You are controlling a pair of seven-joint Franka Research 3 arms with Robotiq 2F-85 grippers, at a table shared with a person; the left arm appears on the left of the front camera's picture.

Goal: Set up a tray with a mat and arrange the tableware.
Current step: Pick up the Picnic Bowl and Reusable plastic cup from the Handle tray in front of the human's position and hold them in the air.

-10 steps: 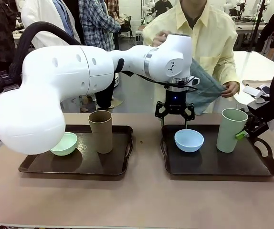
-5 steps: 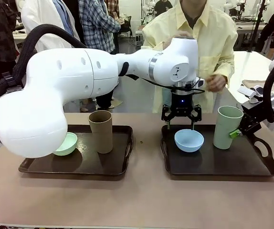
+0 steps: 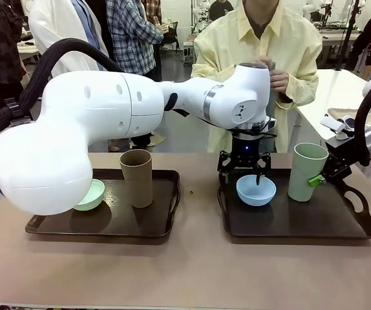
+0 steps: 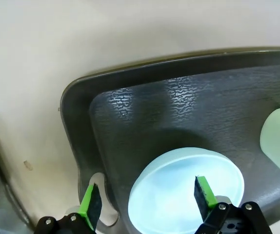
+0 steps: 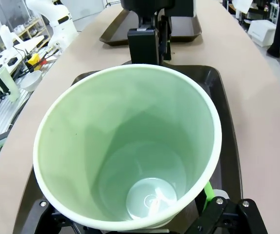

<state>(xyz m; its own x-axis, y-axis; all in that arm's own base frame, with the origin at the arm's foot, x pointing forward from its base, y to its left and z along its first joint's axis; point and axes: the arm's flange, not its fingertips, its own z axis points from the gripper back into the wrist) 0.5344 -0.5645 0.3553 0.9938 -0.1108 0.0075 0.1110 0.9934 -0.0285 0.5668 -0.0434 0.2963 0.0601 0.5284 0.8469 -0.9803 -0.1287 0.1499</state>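
Two dark trays lie side by side, the left tray (image 3: 101,225) and the right tray (image 3: 302,223). A mint green bowl (image 3: 90,194) and a brown tumbler (image 3: 137,177) stand on the left one. My left gripper (image 3: 242,173) reaches across to the light blue bowl (image 3: 256,190) on the right tray. It is open and straddles the rim of that bowl (image 4: 186,185), one finger inside and one outside. My right gripper (image 3: 321,177) is shut on the pale green tumbler (image 3: 307,171) over the right tray's right half; the tumbler's mouth (image 5: 130,146) faces the wrist camera. The mat is hidden.
A person in a yellow shirt (image 3: 302,45) stands at the far side with both hands (image 3: 279,81) together behind my left arm's wrist. The big white left arm (image 3: 108,129) spans the left tray. Bare table (image 3: 192,271) stretches in front of both trays.
My left gripper has come down onto the blue bowl's rim. The right gripper has carried the pale green tumbler slightly left. The person has drawn the blue-grey cloth back out of sight.
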